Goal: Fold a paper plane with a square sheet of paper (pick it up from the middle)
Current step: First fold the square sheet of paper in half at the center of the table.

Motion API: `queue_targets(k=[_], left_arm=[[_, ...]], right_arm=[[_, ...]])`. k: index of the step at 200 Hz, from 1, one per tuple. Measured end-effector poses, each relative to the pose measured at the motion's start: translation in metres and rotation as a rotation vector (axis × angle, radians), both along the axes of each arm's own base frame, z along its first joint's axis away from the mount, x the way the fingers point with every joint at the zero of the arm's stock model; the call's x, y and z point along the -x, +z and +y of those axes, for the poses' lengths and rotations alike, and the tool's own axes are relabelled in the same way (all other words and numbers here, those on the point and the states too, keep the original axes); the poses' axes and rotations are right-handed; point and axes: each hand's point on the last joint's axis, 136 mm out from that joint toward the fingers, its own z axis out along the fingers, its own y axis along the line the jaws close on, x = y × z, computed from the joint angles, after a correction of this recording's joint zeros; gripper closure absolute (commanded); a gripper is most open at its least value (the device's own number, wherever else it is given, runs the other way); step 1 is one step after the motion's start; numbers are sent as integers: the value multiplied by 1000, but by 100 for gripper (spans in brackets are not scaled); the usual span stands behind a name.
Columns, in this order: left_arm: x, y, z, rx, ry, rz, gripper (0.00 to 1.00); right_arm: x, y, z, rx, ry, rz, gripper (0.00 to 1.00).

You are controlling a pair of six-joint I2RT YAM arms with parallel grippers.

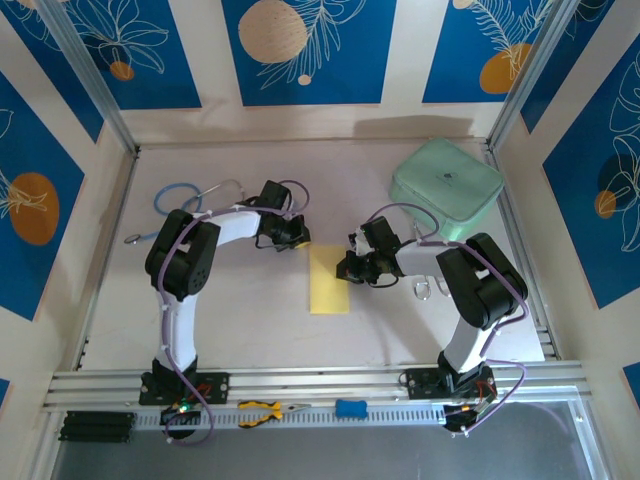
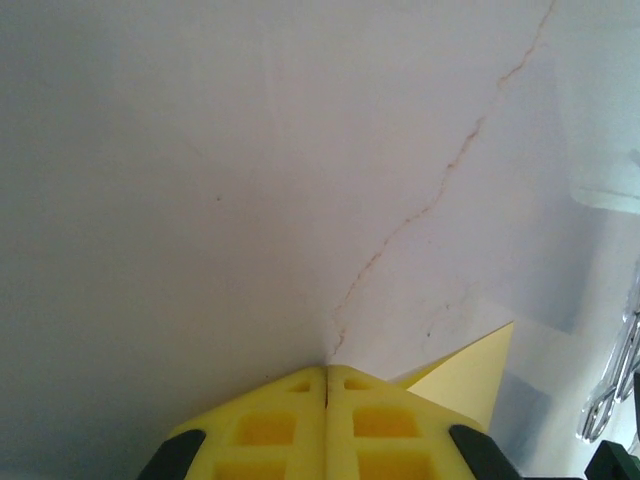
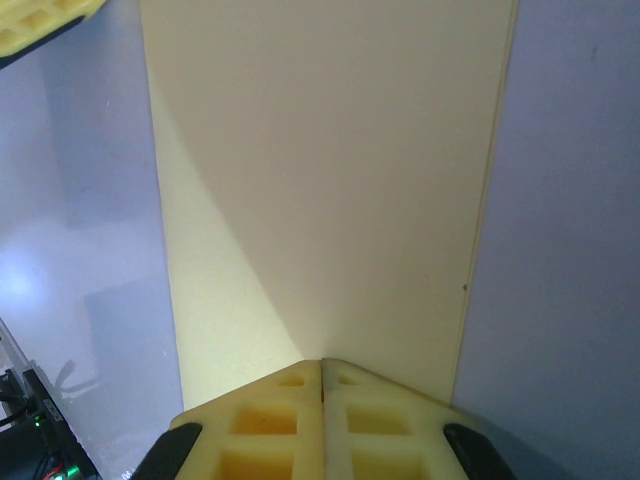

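The square sheet of paper [image 1: 329,279] lies flat at the table's middle as a narrow pale-yellow rectangle, doubled over lengthwise. My right gripper [image 1: 346,268] is shut, its tips resting on the paper's right edge; in the right wrist view the closed tips [image 3: 322,363] sit on the sheet [image 3: 320,180]. My left gripper [image 1: 300,239] is shut beside the sheet's far left corner. In the left wrist view its tips [image 2: 326,370] touch bare table, with a paper corner [image 2: 470,380] just to their right. No paper plane is in view.
A mint-green case [image 1: 446,187] stands at the back right. A blue cable loop [image 1: 178,197] lies back left. Yellow-handled pliers [image 1: 262,411] and a blue block [image 1: 350,408] rest on the front rail. A metal clip [image 1: 425,289] lies by the right arm.
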Motion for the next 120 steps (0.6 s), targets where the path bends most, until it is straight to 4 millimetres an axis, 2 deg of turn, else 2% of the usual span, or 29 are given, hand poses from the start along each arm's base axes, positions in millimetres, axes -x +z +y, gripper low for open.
queue_targets(k=[42,64,91,120], left_arm=[[-3,4,8,-31,22,-27,92],[2,19,13,-10,23,-67,91],[6,43,3,89,-17,-136,90],[10,54,-13,184,-76,-164,90]], right_arm=[[0,0,0,1,12,-9,100],[1,0,0,0,16,-7,100],[1,0,0,2,16,-4,100],[2,0,0,5,16,2,100]])
